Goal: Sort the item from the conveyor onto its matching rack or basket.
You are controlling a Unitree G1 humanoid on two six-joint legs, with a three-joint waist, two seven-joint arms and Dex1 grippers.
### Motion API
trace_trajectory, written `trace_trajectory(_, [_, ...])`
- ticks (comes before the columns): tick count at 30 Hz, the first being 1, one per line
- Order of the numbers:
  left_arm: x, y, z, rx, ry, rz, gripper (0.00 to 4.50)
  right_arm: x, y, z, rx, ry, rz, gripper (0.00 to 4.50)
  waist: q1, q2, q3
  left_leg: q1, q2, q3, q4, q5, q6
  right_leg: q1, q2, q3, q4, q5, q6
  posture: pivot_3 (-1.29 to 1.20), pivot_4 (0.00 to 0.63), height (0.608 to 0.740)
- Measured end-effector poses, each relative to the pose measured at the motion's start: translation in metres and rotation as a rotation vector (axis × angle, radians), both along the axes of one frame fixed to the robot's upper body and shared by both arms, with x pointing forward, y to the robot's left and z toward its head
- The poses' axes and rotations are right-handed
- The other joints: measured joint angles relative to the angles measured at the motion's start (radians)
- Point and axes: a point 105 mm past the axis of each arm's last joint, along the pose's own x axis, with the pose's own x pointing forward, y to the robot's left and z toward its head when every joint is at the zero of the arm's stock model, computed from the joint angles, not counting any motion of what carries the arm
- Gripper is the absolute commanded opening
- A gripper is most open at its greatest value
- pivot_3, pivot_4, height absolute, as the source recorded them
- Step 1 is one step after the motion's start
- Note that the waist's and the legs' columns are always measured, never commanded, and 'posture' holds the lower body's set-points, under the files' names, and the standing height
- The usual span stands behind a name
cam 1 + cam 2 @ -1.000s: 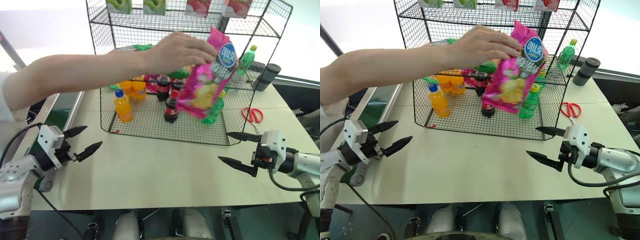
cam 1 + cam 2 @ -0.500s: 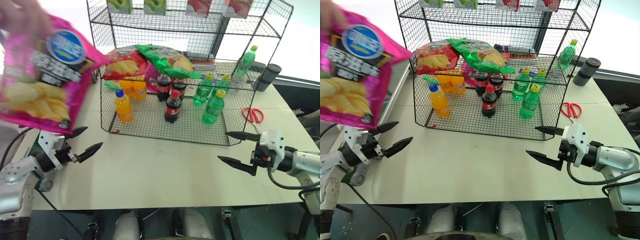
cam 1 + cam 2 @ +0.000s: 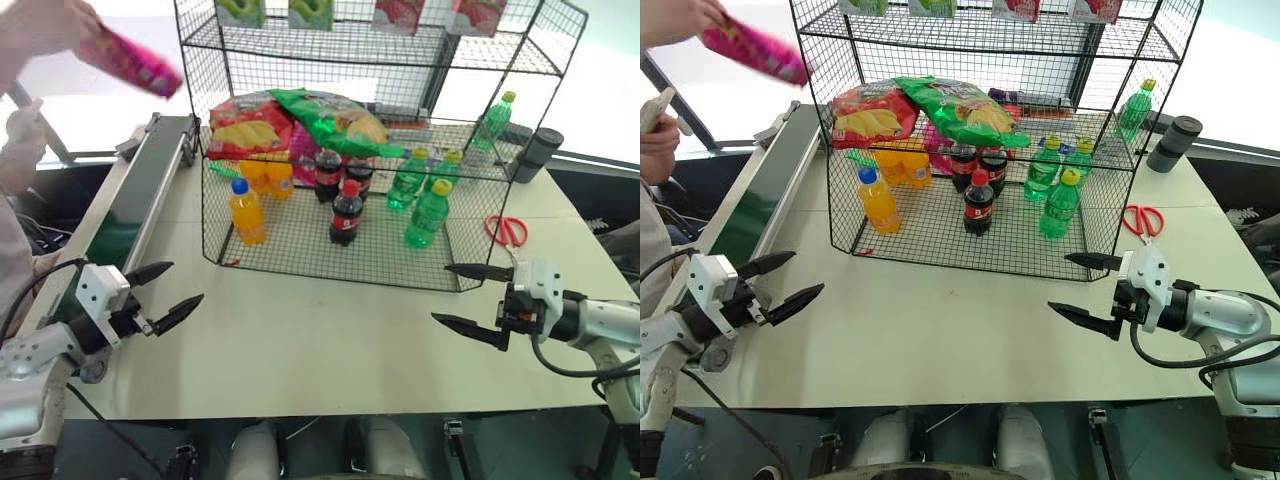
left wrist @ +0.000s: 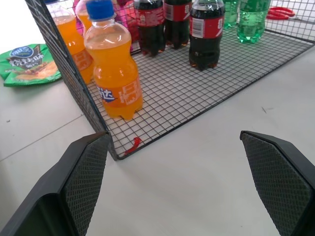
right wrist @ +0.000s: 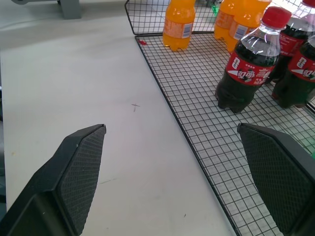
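Note:
A person's hand (image 3: 45, 25) holds the magenta-pink chip bag (image 3: 130, 62) in the air at the far left, above the far end of the conveyor (image 3: 125, 205). The dark-green belt runs along the table's left edge. The black wire rack (image 3: 330, 255) stands at the middle back of the table. My left gripper (image 3: 187, 282) hovers open near the conveyor's near end, holding nothing. My right gripper (image 3: 440, 293) hovers open by the rack's front right corner, also holding nothing. Both are far from the bag.
The rack's bottom tier holds orange soda bottles (image 4: 114, 73), cola bottles (image 5: 246, 69) and green bottles (image 3: 428, 215). A red chip bag (image 3: 240, 128) and a green one (image 3: 335, 118) lie on the middle tier. Red scissors (image 3: 507, 230) and a dark cup (image 3: 535, 155) sit at the right.
The person's hand has carried the pink bag from in front of the rack across to the far left, above the conveyor. Both grippers have stayed open and in place.

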Motion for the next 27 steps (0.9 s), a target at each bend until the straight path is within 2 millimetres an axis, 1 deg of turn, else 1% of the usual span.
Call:
trace_trajectory(2, [0.002, 0.001, 0.002, -0.015, -0.004, 0.010, 4.50, 0.000, 0.001, 0.000, 0.000, 0.001, 0.003, 4.46, -0.001, 0.000, 0.000, 0.000, 0.000, 0.000, 0.000, 0.000, 0.000, 0.000, 0.000, 0.000, 0.000, 0.000, 0.000, 0.00, 0.150, 0.726])
trace_trajectory(7, [0.002, 0.007, -0.004, -0.032, 0.009, 0.033, 4.50, 0.000, 0.001, 0.000, 0.000, 0.000, 0.005, 4.46, -0.003, 0.000, 0.000, 0.000, 0.000, 0.000, 0.000, 0.000, 0.000, 0.000, 0.001, 0.000, 0.000, 0.000, 0.000, 0.00, 0.150, 0.726])
trace_trajectory(10, [-0.002, 0.007, 0.000, -0.080, 0.014, 0.016, 4.50, 0.001, 0.003, 0.001, 0.000, -0.002, 0.015, 4.46, -0.004, 0.000, 0.000, 0.000, 0.000, 0.000, 0.000, 0.000, 0.000, 0.000, 0.001, 0.000, 0.000, 0.000, 0.000, 0.00, 0.150, 0.726])
trace_trajectory(16, [-0.006, 0.011, 0.006, -0.098, -0.009, 0.018, 4.50, 0.007, 0.015, 0.002, 0.019, -0.004, 0.038, 4.46, -0.003, 0.000, 0.000, 0.000, 0.000, 0.000, 0.000, 0.000, 0.000, 0.000, 0.001, 0.000, 0.000, 0.000, 0.000, 0.00, 0.150, 0.726])
trace_trajectory(21, [-0.004, 0.026, 0.013, -0.032, -0.065, 0.128, 4.50, 0.013, 0.038, 0.005, 0.100, -0.001, 0.075, 4.46, -0.004, 0.000, 0.000, 0.000, 0.000, 0.000, 0.000, 0.000, 0.000, -0.001, 0.001, 0.000, 0.000, 0.000, 0.000, 0.00, 0.150, 0.726])
trace_trajectory(25, [-0.015, 0.036, 0.014, 0.073, -0.093, 0.177, 4.50, 0.019, 0.058, 0.014, 0.217, 0.041, 0.115, 4.46, -0.007, 0.000, 0.000, 0.000, 0.001, 0.000, 0.000, 0.000, 0.000, -0.001, 0.000, 0.000, 0.000, 0.000, 0.000, 0.00, 0.150, 0.726])
trace_trajectory(27, [-0.018, 0.042, 0.021, 0.122, -0.139, 0.207, 4.50, 0.020, 0.070, 0.019, 0.259, 0.059, 0.155, 4.46, -0.005, 0.000, 0.000, 0.000, 0.001, 0.000, 0.000, 0.000, 0.000, -0.001, 0.000, 0.000, 0.000, 0.000, -0.001, 0.00, 0.150, 0.726])
